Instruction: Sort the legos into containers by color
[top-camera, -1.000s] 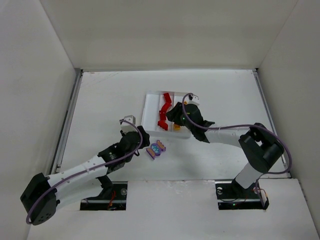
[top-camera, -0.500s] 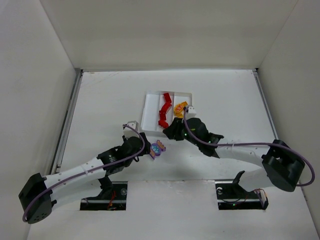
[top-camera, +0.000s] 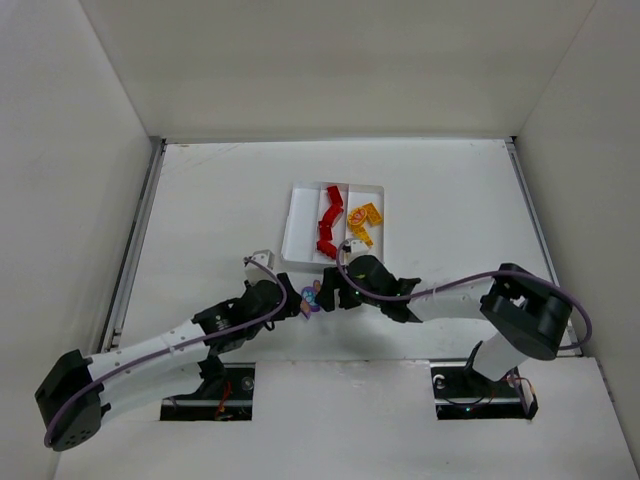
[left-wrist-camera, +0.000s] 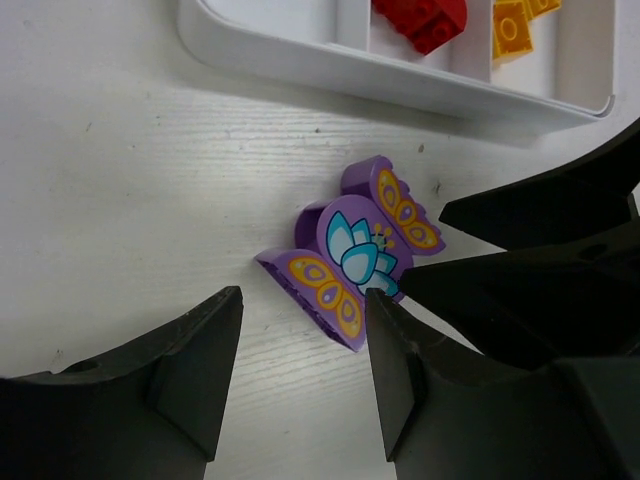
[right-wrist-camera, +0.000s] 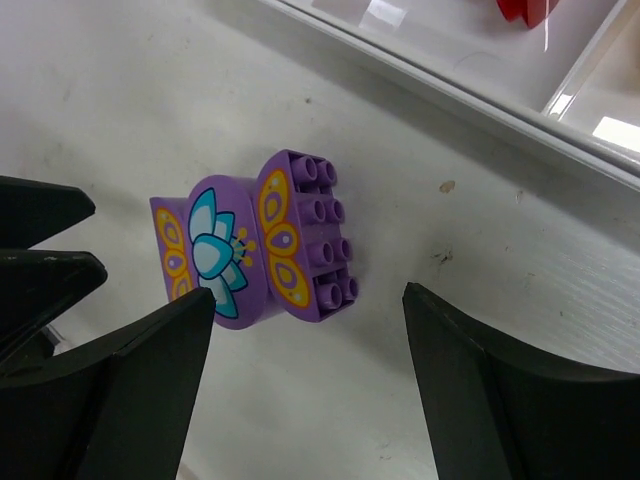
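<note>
Lying on the white table (top-camera: 200, 220) just beside the near wall of the shallow white plastic tray (left-wrist-camera: 270, 45), the cluster of purple studded bricks with printed butterfly and flower faces (left-wrist-camera: 350, 250) sits between the two grippers. The left gripper (left-wrist-camera: 302, 330) and the right gripper (right-wrist-camera: 308, 320) face it from opposite sides, each with black jaws open and holding nothing. Red bricks (top-camera: 328, 225) lie in the tray's middle compartment, yellow-orange bricks (top-camera: 362, 220) in its right one.

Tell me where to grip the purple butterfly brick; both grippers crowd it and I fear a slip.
Grip the purple butterfly brick end to end, studded end against opposite wing, coming down with the right gripper, whose open fingers have yet to straddle those ends. That squeeze likely presses its three sections together.
</note>
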